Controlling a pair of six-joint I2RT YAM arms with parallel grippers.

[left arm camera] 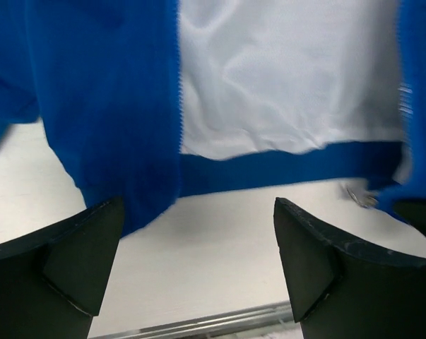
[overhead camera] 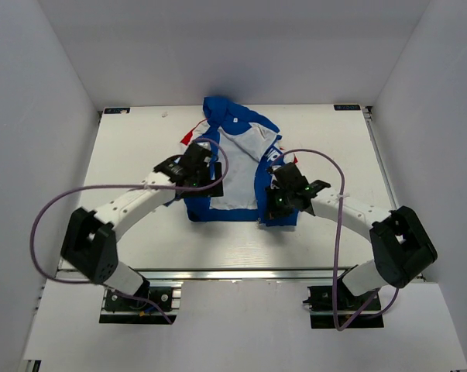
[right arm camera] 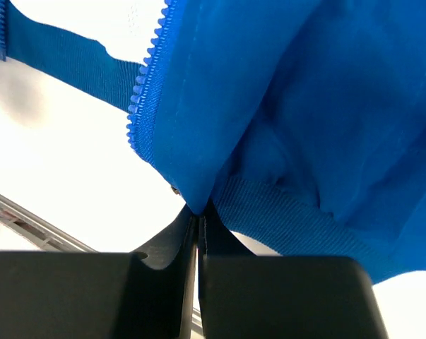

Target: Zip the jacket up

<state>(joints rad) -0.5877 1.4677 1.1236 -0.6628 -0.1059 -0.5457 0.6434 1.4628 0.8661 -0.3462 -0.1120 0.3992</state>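
**Item 1: jacket point(overhead camera: 231, 167).** Small royal-blue garment, lying on its back at the middle of the desk point(overhead camera: 132, 147), with the collar end pointing to the far edge and the hem facing the arms. The front is lying open, the two blue front panels are sitting apart, and the white lining point(left arm camera: 283, 78) is showing between them. A red panel point(overhead camera: 188, 138) is peeking out at the shoulder on the left side of the top view. The blue hem band point(left arm camera: 269, 169) is running along the bottom of the lining. A small metal part point(left arm camera: 357, 196) is lying by the far hem corner in the left wrist view; what it is cannot be told.

**Item 2: zipper teeth point(right arm camera: 145, 85).** A blue toothed row is running down the edge of the front panel and ending just above the pinched corner.

**Item 3: left gripper point(overhead camera: 196, 174) point(left arm camera: 195, 240).** It is hovering over the lower part of the jacket's front panel on the left side of the top view. The jaws are standing spread wide with nothing between them, and bare desk is showing in the gap.

**Item 4: right gripper point(overhead camera: 283, 198) point(right arm camera: 198, 219).** It is sitting at the lower corner of the other front panel. The jaws are pressed together and pinching the blue fabric where the zipper edge is meeting the ribbed hem.

**Item 5: purple cables point(overhead camera: 43, 213).** One is looping from each arm.
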